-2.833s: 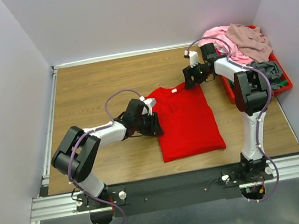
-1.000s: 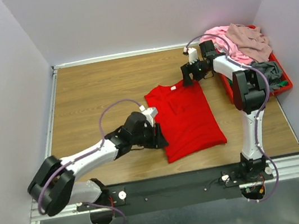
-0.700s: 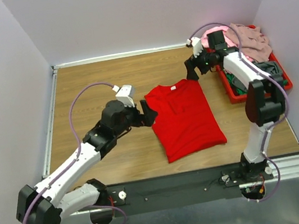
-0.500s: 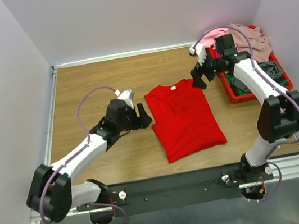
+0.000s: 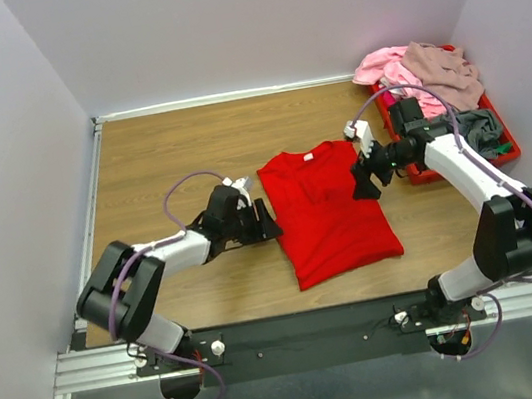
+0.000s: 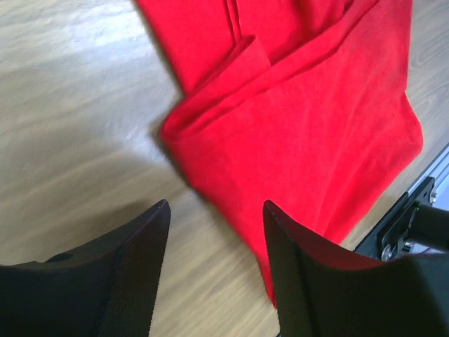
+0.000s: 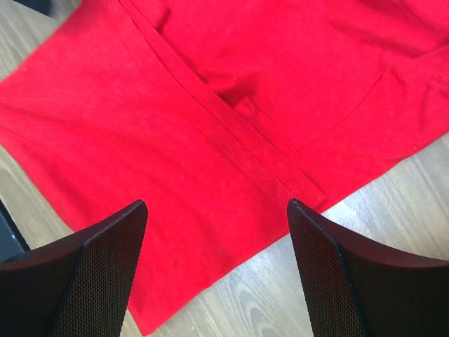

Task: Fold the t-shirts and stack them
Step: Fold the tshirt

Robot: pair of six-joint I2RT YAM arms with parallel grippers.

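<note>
A bright red t-shirt (image 5: 328, 208) lies on the wooden table, its sides folded in, a white neck label (image 5: 308, 156) at the far end. My left gripper (image 5: 268, 223) is open and empty at the shirt's left edge; the left wrist view shows that folded edge (image 6: 295, 133) just ahead of its fingers (image 6: 137, 274). My right gripper (image 5: 364, 184) is open and empty at the shirt's right edge, over the folded sleeve (image 7: 238, 147). Pink (image 5: 385, 66), mauve-beige (image 5: 440, 71) and grey (image 5: 477, 125) t-shirts lie heaped at the back right.
The heaped shirts sit in a rigid red plastic tray (image 5: 421, 167) by the right wall. Walls enclose the table on three sides. A metal rail (image 5: 307, 330) with the arm bases runs along the near edge.
Both arms swung away from the shirt and came back. My left gripper has returned to the shirt's left edge; my right gripper moved from the collar to the right edge. The shirt lies slightly rotated.
</note>
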